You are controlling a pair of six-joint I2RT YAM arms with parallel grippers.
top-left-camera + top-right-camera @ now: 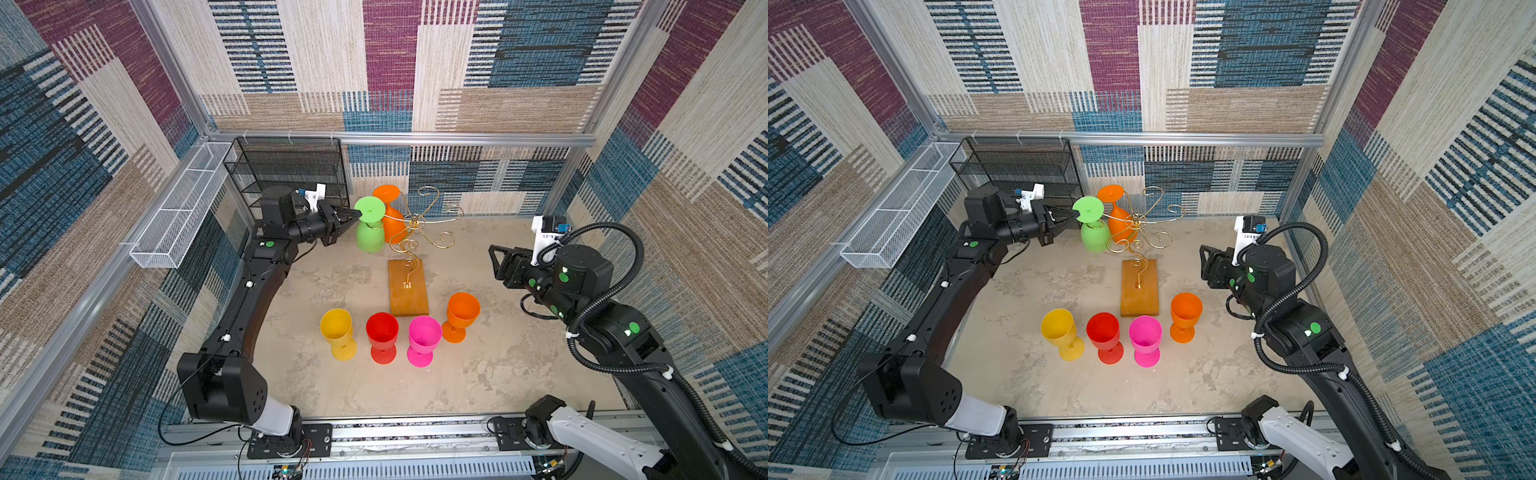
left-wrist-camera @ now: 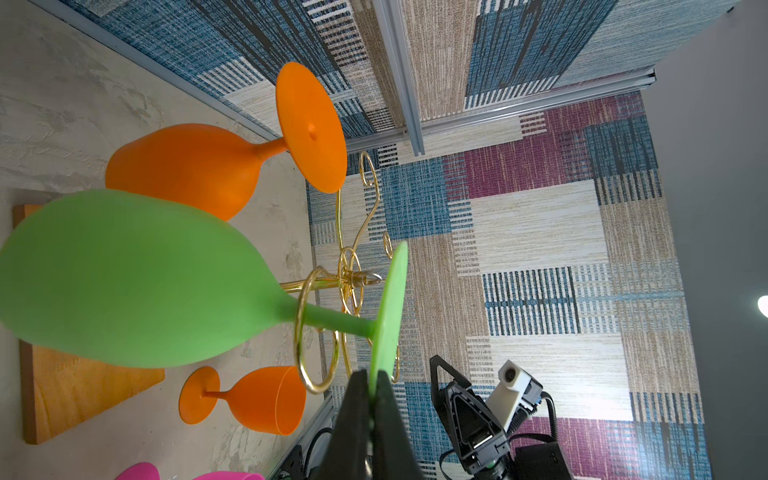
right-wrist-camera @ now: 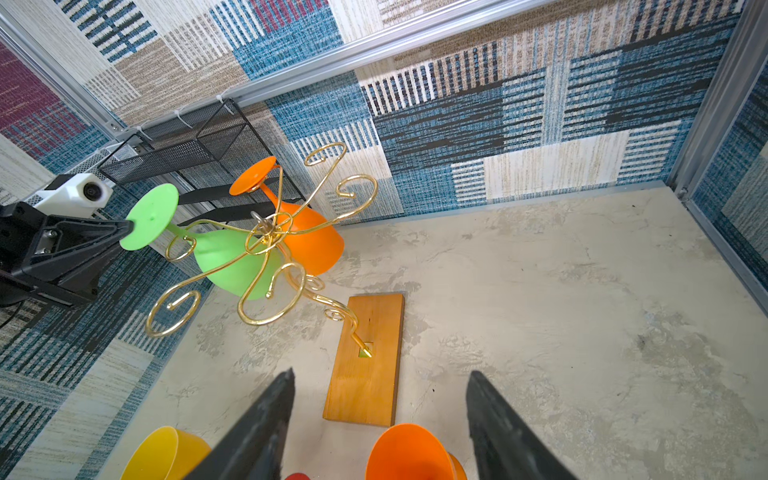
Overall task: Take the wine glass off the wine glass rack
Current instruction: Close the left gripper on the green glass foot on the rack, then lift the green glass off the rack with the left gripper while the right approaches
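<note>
Green glass: it hangs upside down on the rack, on the scroll arm nearest your left tool, and is not yet off. In the left wrist view the stem passes through a gold scroll ring, with the bowl on one side of the ring and the foot on the other.

Left tool: closed on the green glass. The left wrist view shows both fingers pinching the rim of the foot. Both top views show the tool's tip meeting that rim from the left.

Right tool: your jaws stand wide apart with nothing between them. It hangs over the right side of the counter, well apart from the rack, and touches no glass.

Rack: its wooden base lies flat near the middle of the counter. A hung orange glass sits inverted on the neighbouring arm, just beside the green one, toward the back wall.

On the counter in front of the base, four glasses stand upright in a row: yellow, red, pink and orange. The orange one stands near the base's front right corner.

Back left, behind your left arm: a black shelf and a white basket.
</note>
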